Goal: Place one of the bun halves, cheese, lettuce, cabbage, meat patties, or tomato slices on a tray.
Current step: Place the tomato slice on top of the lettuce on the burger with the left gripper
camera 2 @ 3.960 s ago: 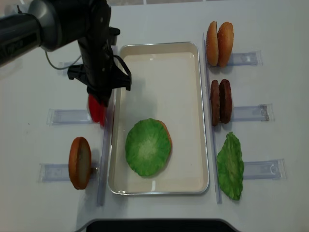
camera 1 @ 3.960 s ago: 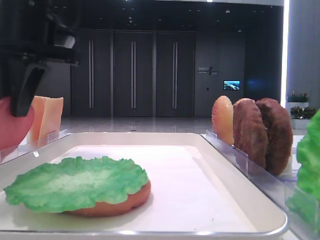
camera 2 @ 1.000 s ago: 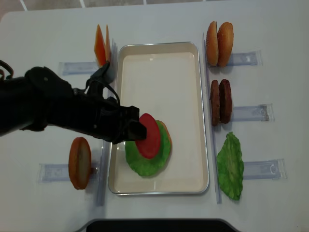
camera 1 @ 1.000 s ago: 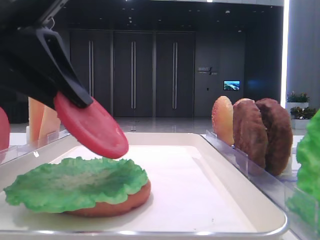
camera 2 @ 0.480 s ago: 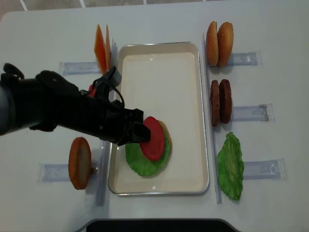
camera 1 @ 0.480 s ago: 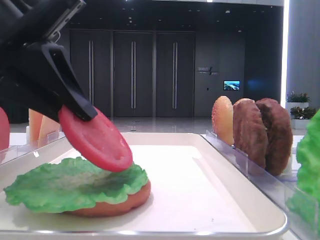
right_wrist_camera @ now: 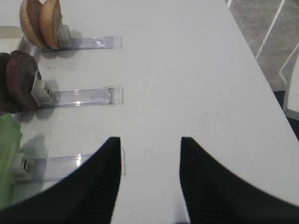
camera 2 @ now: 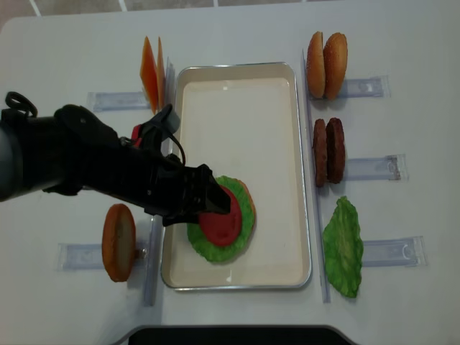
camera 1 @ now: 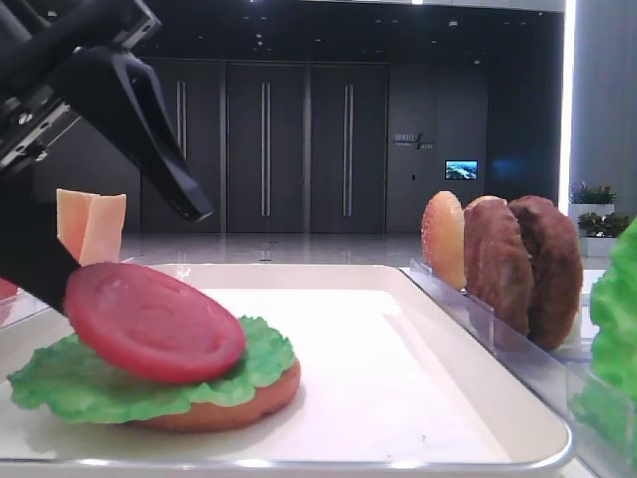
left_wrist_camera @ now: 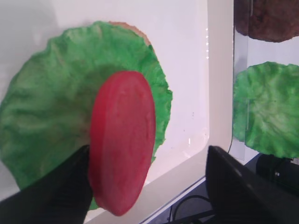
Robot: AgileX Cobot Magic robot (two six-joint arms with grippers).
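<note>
A red tomato slice [camera 1: 154,324] [left_wrist_camera: 122,140] [camera 2: 219,221] lies slightly tilted on the lettuce [camera 1: 60,383] [left_wrist_camera: 46,121] that covers a bun half [camera 1: 234,406] in the white tray [camera 2: 237,93] [camera 1: 378,329]. My left gripper [camera 1: 129,254] [left_wrist_camera: 149,186] [camera 2: 214,205] stands open around the slice. One of its fingers [left_wrist_camera: 51,191] is beside the slice's edge and the other is well clear of it. My right gripper [right_wrist_camera: 149,154] hangs open over bare table with nothing between its fingers.
Clear racks flank the tray. On the right are bun halves [camera 2: 327,65], meat patties [camera 2: 328,151] and a second lettuce leaf [camera 2: 343,248]. On the left are cheese [camera 2: 151,68] and a bun half [camera 2: 118,241]. My left arm lies across the tray's left rim.
The left jaws have opened and let go of the tomato slice. It was held tilted above the lettuce and now rests on it.
</note>
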